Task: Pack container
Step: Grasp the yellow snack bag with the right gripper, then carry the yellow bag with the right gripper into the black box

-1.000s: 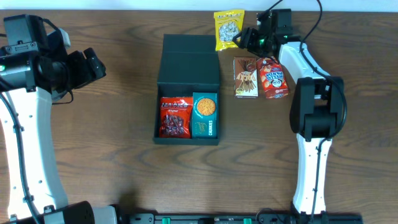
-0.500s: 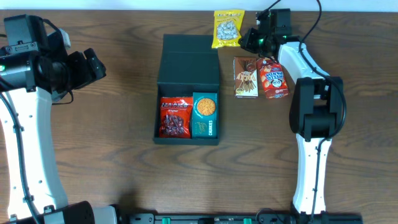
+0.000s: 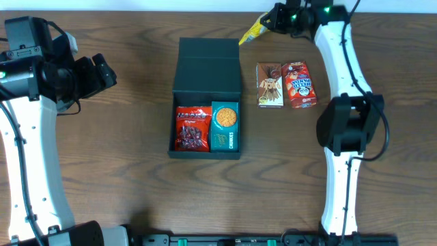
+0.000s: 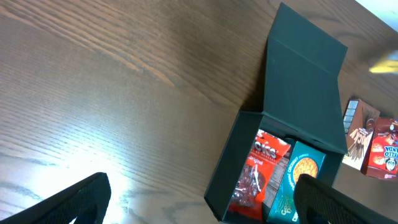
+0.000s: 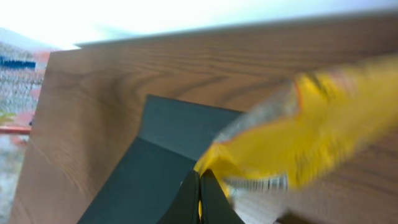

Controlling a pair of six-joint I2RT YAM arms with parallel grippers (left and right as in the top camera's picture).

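Observation:
The container (image 3: 171, 130), a dark box, lies in mid-table with its lid (image 3: 208, 65) folded open toward the far side. A red snack packet (image 3: 192, 128) and a teal one (image 3: 224, 126) lie side by side in it. My right gripper (image 3: 270, 20) is shut on a corner of a yellow snack packet (image 3: 250, 31), lifted off the table beyond the lid's far right corner. In the right wrist view the yellow packet (image 5: 311, 137) hangs from the shut right gripper (image 5: 200, 193) over the lid (image 5: 143, 180). My left gripper (image 3: 104, 72) stands open and holds nothing, left of the container (image 4: 233, 162).
A brown snack box (image 3: 270, 85) and a red snack packet (image 3: 298, 83) lie side by side on the table right of the lid. The table's far edge runs just behind the right gripper. Bare wood lies between the left gripper and the container.
The right gripper has shut on the yellow packet and lifted it off the table, toward the far edge; it now hangs tilted. The left arm has not moved.

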